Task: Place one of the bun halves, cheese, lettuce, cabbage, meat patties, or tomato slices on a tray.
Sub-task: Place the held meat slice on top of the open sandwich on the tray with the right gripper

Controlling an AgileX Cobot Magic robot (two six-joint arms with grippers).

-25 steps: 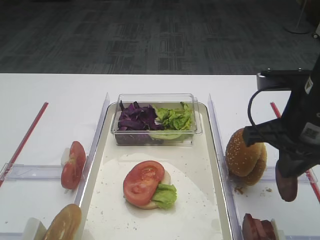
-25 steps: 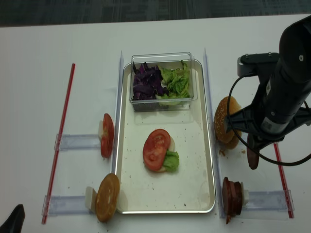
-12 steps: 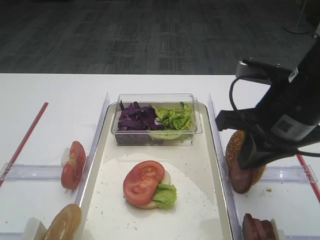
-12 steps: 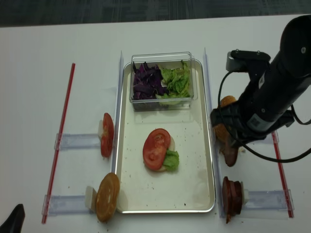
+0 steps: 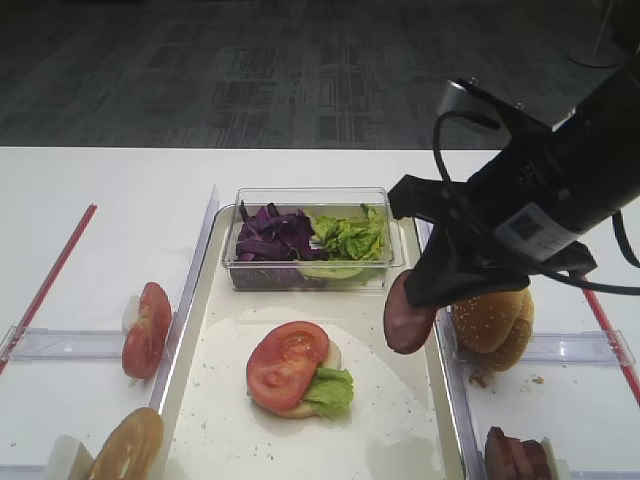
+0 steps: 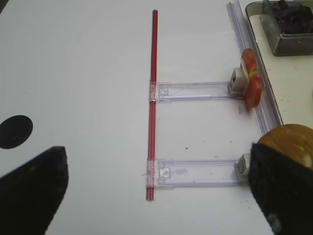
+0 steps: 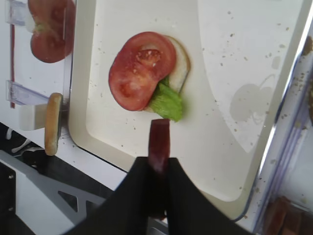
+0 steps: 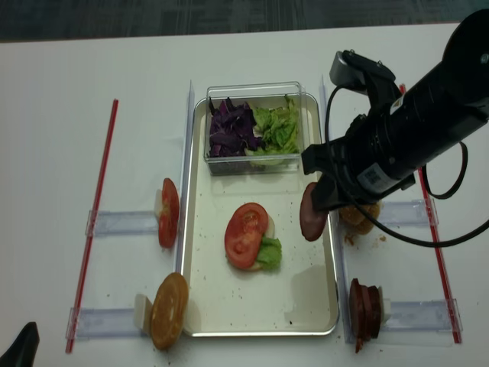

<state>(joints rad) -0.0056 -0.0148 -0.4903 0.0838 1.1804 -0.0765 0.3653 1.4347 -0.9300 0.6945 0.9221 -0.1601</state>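
Observation:
My right gripper (image 5: 428,288) is shut on a reddish-brown meat patty (image 5: 408,316), held on edge just above the right side of the cream tray (image 5: 400,425). In the right wrist view the patty (image 7: 159,142) sticks out between the black fingers, near a stack on the tray: a tomato slice (image 7: 141,68) and lettuce (image 7: 167,103) on a pale base. A sesame bun half (image 5: 492,320) stands right of the tray. My left gripper (image 6: 156,196) is open over bare table at the far left.
A clear box at the tray's far end holds purple cabbage (image 5: 272,236) and lettuce (image 5: 350,238). More tomato slices (image 5: 148,328) and a plain bun half (image 5: 128,448) stand left of the tray, more meat patties (image 5: 518,458) at the lower right. Red strips (image 8: 99,214) and clear holders line both sides.
My right gripper has carried the meat patty leftward, from over the table right of the sesame bun to over the tray's right side. The left arm has not moved.

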